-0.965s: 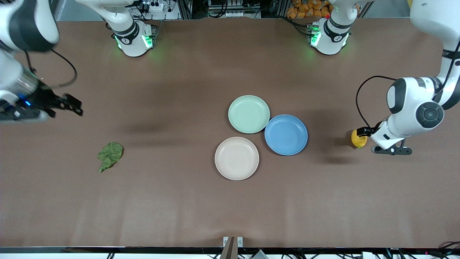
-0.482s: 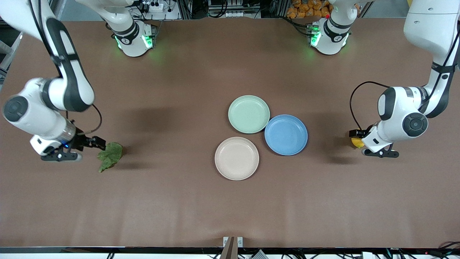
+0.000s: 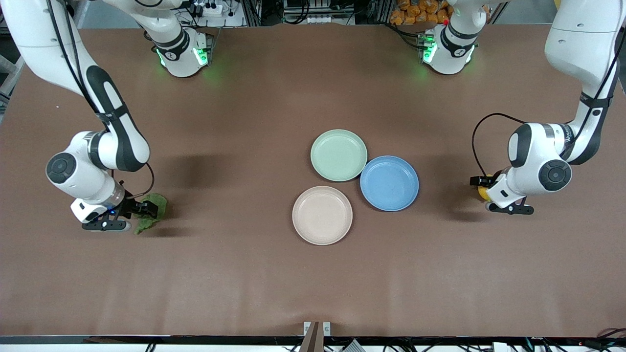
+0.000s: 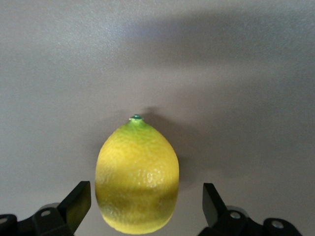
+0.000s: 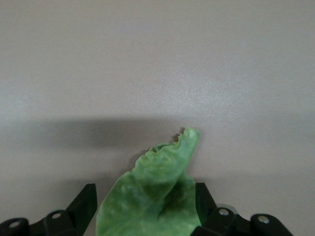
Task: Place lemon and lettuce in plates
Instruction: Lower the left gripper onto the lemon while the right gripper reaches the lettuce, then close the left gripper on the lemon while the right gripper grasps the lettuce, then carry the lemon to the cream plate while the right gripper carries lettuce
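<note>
Left gripper point(image 4: 142, 206) sits low at the table point(image 3: 244, 283), jaws wide open around the lemon point(image 4: 137, 177), not touching it. Right gripper point(image 5: 146, 211) has its jaws open around the lettuce point(image 5: 150, 196). Mint plate point(image 3: 338, 155) and beige plate point(image 3: 322, 215) sit mid-table by the blue plate point(image 3: 389, 183). No readable writing.

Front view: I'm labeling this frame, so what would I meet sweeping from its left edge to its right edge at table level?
right gripper → lettuce → beige plate → mint green plate → blue plate → left gripper → lemon
</note>
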Motion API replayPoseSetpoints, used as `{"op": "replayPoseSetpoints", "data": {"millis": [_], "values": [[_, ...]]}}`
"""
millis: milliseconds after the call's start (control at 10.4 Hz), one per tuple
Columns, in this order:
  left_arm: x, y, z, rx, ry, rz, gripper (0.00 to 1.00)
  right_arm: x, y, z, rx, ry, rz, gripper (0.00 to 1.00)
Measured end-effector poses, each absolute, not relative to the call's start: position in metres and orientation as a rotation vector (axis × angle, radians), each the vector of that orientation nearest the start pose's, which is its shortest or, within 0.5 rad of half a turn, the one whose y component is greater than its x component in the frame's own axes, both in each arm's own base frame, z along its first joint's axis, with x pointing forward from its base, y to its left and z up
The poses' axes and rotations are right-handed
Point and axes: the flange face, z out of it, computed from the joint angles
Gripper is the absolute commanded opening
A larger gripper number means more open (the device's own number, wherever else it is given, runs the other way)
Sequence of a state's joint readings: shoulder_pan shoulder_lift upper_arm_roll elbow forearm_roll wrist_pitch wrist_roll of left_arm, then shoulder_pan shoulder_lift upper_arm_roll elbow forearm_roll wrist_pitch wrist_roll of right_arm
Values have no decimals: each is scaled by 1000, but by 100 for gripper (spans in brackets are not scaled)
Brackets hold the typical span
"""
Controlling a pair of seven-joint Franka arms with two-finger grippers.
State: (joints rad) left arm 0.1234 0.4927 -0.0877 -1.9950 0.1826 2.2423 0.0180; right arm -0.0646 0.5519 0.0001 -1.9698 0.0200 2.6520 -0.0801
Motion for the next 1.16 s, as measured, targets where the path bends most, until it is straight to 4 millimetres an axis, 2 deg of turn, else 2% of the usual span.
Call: {"op": "replayPoseSetpoints", "data": {"millis": [96, 289, 386, 579, 772, 868, 965, 1061, 1158], "values": [[582, 26, 191, -3038, 165, 361, 0, 626, -41, 186, -3134, 3, -216, 71], [585, 26, 191, -3040, 165, 349, 0, 624, -41, 169, -3134, 3, -213, 21], [588, 26, 192, -3041, 164, 339, 0, 625, -42, 169, -3135, 6, -231, 0], [596, 25, 200, -3043, 165, 303, 0, 628, -44, 175, -3136, 0, -246, 0], [615, 16, 220, -3050, 128, 216, 0, 633, -40, 185, -3133, -12, -186, 0], [623, 4, 230, -3055, 102, 175, 0, 636, -35, 204, -3130, -24, -119, 0], [630, -9, 238, -3072, 61, 143, 0, 639, -27, 236, -3125, -14, -46, 0], [635, -22, 244, -3108, 12, 122, 0, 639, -12, 279, -3119, 41, 23, 0], [641, -37, 249, -3147, -27, 107, 0, 635, 14, 321, -3117, 114, 82, 0]]}}
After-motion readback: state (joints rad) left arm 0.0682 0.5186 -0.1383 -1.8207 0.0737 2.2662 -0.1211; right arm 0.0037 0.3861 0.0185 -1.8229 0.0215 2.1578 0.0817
